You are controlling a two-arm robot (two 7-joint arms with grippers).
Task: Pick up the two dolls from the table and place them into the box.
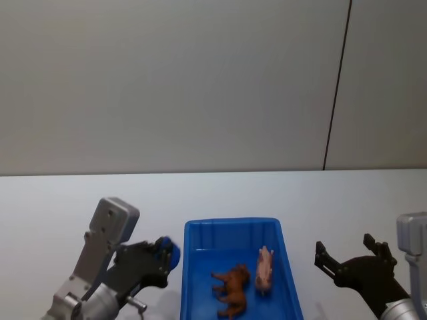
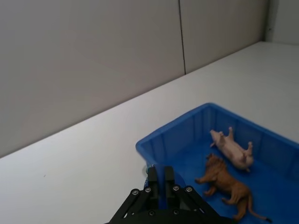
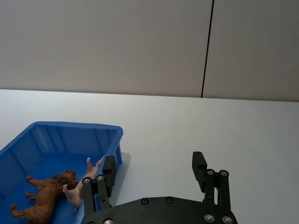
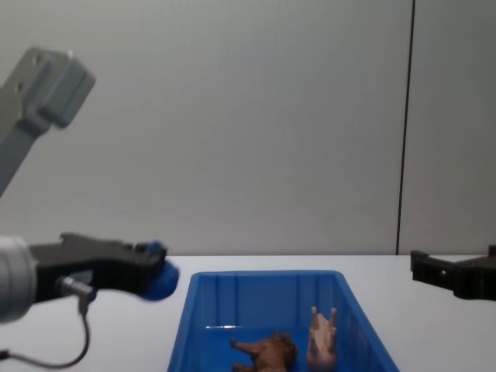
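Both dolls lie inside the box [image 1: 235,229] on the table [image 1: 60,200]: the brown lion doll [image 1: 232,289] on its side toward the robot's left, the pink pig doll [image 1: 264,269] on its back just beside it toward the right, legs up. The left gripper [image 1: 167,255] hangs just outside the box's left wall with its fingers closed on a small blue ball [image 4: 159,280]. The right gripper [image 1: 348,254] hangs to the right of the box, fingers spread apart and holding nothing
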